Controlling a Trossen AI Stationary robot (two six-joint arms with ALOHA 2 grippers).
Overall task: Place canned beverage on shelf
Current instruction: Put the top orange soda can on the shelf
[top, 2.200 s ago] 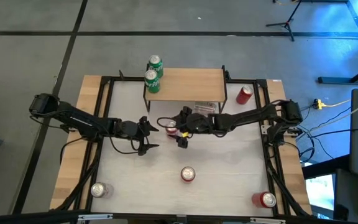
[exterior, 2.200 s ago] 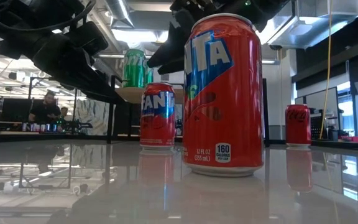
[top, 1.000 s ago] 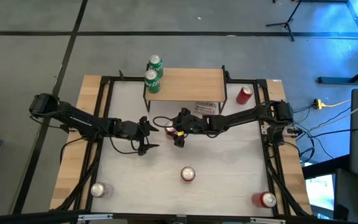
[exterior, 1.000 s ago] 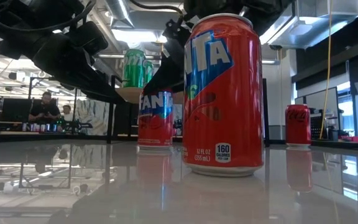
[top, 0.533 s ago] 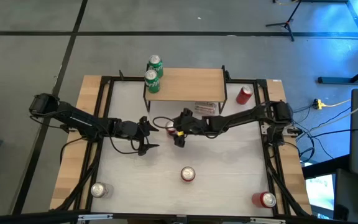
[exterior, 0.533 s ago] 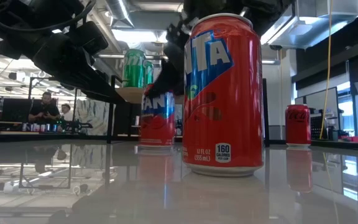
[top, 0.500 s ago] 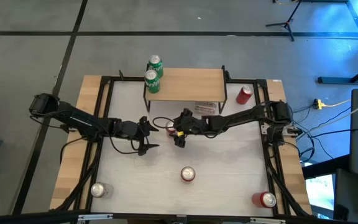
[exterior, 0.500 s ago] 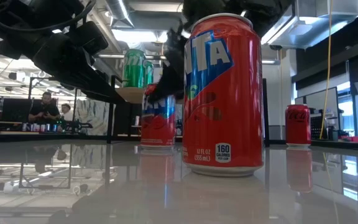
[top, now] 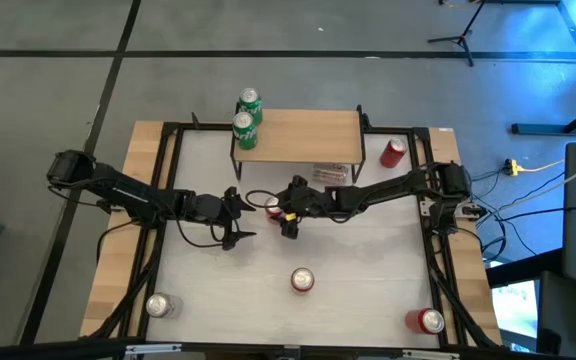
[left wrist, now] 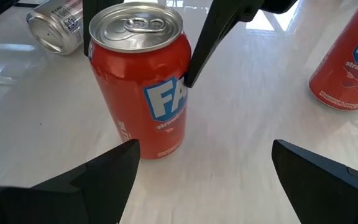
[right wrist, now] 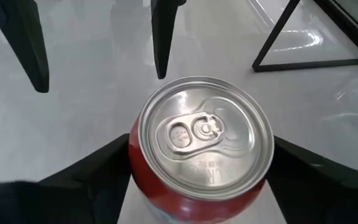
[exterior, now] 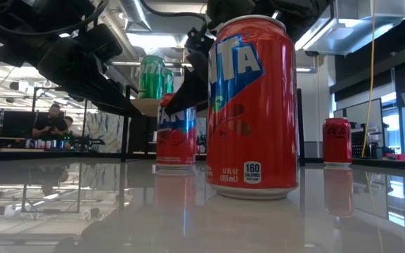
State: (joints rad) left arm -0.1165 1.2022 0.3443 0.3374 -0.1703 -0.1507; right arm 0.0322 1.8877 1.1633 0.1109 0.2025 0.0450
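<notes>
Standing: the red can (top: pixel 276 207) is upright on the white table (top: pixel 368 270), just in front of the shelf (top: pixel 303 135), its long axis vertical and its pull-tab top facing up.
Can to right gripper: the right gripper (right wrist: pixel 197 186) sits over the can from above, one dark finger on each side of the body (right wrist: pixel 201 158); the jaws are closing, no wider than the can, and I judge them at or against its sides.
Can to left gripper: the left gripper (left wrist: pixel 197 180) faces the same can (left wrist: pixel 143 81) from the opposite side, jaws wide apart and holding nothing, with bare table between them.
Nearer arm: the right one, by judgement, since its fingers already flank the can.
Can to shelf: the board lies beyond the can, away from the camera edge of the table; two green cans stand at its left end, the rest of the board is free.
Coming move: likely a squeeze, then a lift up and onto the board.
</notes>
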